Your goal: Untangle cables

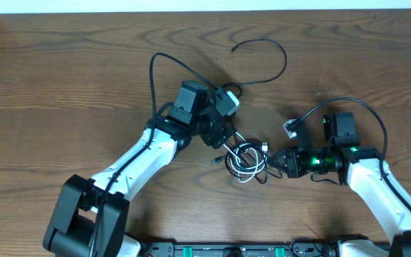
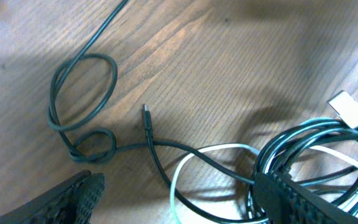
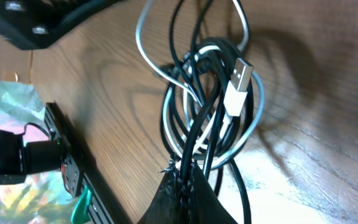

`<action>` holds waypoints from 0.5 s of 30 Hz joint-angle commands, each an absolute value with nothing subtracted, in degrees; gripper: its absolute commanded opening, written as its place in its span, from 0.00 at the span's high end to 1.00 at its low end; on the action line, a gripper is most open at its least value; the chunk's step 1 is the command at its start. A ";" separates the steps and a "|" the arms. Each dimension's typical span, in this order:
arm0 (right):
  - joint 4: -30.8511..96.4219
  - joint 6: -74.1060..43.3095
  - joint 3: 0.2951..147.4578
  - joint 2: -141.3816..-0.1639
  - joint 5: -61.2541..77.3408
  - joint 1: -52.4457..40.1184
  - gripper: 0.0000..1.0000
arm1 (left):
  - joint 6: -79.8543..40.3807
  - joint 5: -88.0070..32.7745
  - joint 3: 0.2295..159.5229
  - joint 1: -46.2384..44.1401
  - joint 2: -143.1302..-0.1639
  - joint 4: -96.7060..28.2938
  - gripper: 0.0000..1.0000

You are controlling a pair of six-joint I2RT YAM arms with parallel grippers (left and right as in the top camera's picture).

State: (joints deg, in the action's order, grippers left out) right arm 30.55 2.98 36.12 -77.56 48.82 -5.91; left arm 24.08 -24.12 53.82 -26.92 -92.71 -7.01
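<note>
Brown wooden table (image 1: 63, 86) filled the overhead view, with the cables (image 1: 245, 158) knotted at about five o'clock from its centre. The left gripper (image 1: 222, 139) hung at the knot's ten o'clock and the right gripper (image 1: 273, 163) met it at three o'clock. The jaws were too small there to judge.

From the left wrist, the left gripper stood wide apart and empty, straddling a white cord (image 2: 173, 186). A black cord (image 2: 132, 146) with a small plug (image 2: 146, 114) lay at its twelve o'clock, and the knot at three o'clock.

From the right wrist, the right gripper was clamped on black strands at the knot's six o'clock, with a white plug (image 3: 237, 81) above.

The step looked like anchoring the knot while choosing a strand. Next, the left gripper probably needed to close on one loose cord and draw it away toward nine o'clock.
</note>
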 commanded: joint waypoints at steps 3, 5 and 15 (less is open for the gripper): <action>30.55 4.84 36.21 -80.73 49.95 -5.98 0.99 | 32.82 -24.88 54.70 -27.18 -94.28 -7.05 0.15; 30.55 5.28 36.21 -80.79 50.22 -5.96 0.99 | 32.82 -24.91 54.68 -27.59 -94.83 -7.09 0.15; 30.63 6.31 36.21 -80.82 50.50 -5.65 0.98 | 36.45 -24.82 54.63 -34.11 -96.40 -7.07 0.15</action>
State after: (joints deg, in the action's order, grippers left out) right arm 30.61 4.91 36.12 -80.64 49.08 -5.89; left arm 34.41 -24.10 53.82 -32.16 -94.96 -7.05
